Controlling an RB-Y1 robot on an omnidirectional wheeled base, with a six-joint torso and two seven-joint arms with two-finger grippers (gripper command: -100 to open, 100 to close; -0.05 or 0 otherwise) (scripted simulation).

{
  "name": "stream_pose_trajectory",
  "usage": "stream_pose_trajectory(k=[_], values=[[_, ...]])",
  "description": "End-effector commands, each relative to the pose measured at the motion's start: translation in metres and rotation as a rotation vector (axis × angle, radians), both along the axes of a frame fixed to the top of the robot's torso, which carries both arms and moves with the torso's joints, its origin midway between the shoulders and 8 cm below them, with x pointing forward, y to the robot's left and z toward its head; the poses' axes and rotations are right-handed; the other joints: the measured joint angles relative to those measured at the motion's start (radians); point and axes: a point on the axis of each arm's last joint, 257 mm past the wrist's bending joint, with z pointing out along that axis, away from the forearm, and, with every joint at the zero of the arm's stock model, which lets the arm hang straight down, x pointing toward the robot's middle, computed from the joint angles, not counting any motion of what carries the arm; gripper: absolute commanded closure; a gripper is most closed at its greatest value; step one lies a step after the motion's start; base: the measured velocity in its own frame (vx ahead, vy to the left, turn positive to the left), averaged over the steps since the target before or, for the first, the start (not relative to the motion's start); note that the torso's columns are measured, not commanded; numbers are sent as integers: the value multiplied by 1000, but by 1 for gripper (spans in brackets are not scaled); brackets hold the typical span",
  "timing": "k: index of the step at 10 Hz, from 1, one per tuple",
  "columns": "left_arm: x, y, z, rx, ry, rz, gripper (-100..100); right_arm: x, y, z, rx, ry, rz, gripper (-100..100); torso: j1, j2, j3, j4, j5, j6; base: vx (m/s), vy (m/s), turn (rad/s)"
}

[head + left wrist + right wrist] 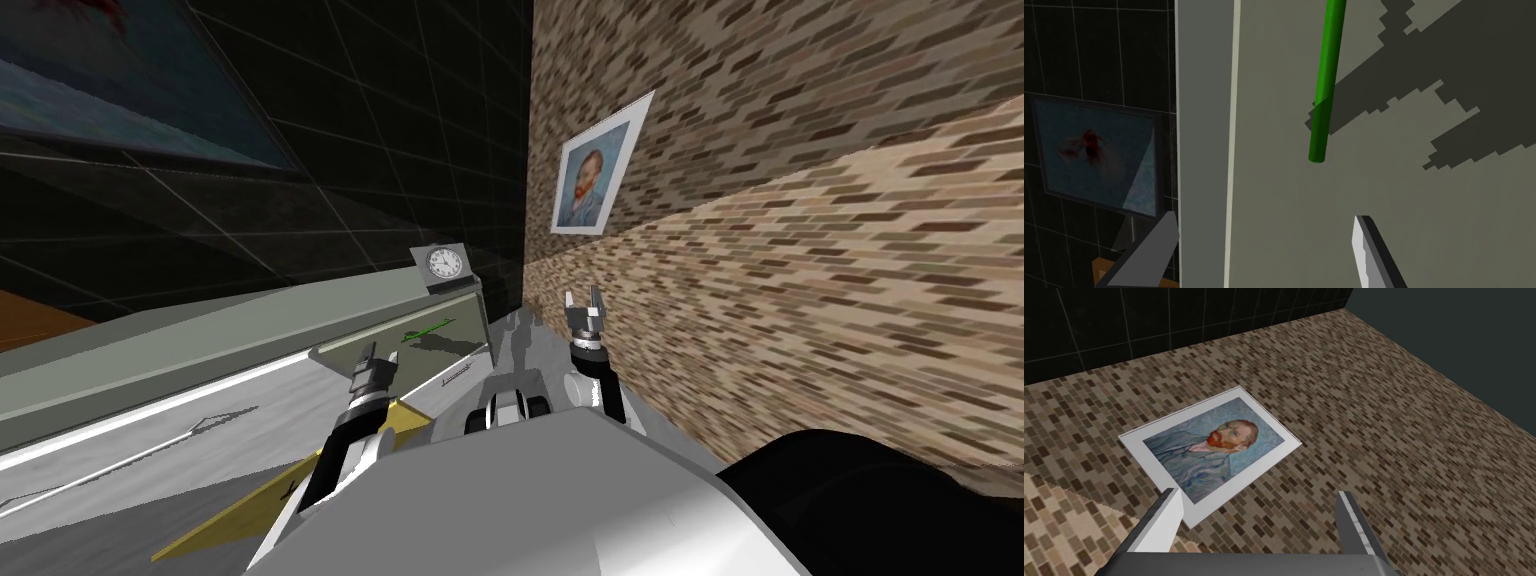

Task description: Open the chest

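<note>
1. The chest [250, 320] is the long grey-green piece against the dark tiled wall [400, 150], ahead of me and to my left; it ends near the corner with the brick wall [800, 200].
2. One small clock [445, 263] stands on the chest's top at that corner end. The marks on its dial are too small for me to read.
3. I count one green bar handle [1324, 85] on the chest's olive-grey front [1424, 225].
4. My left pincer [1259, 250] is spread wide and holds nothing. The green handle's end lies ahead of it, apart from both fingers [1369, 250]; the other finger lies over the front's edge on the tiled wall's side.
5. My right pincer [585, 305] is raised close to the brick wall, its two fingers also wide apart and empty.
6. Two pictures hang in the room: one portrait of a red-bearded man [590, 180] on the brick wall, and one dark-framed picture of a red fish [1099, 155] on the tiled wall.
7. One flat yellow triangle [250, 510] lies below my left forearm; I cannot tell what it is
</note>
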Motion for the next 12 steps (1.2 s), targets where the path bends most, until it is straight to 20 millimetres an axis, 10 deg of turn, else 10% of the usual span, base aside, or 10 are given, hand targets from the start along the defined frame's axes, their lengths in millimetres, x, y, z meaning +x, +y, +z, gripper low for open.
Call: stream_pose_trajectory(k=[1,9,10,12], values=[[-4,6,-19,-78,5,45,-100,0,0,0,0,0,0,0,1,-1,0,0,0,0,106,-125,58],[-14,7,-32,-178,-1,98,-100,0,0,0,0,0,0,0,1,-5,-3,-1,1,0,65,-28,12],[-12,5,-39,-180,1,95,100,0,0,0,0,0,0,0,-1,-2,-2,-1,0,0,-48,-14,23],[-14,6,-28,-173,-10,94,100,0,0,0,0,0,0,0,1,-2,1,-5,6,3,-62,-30,19]])
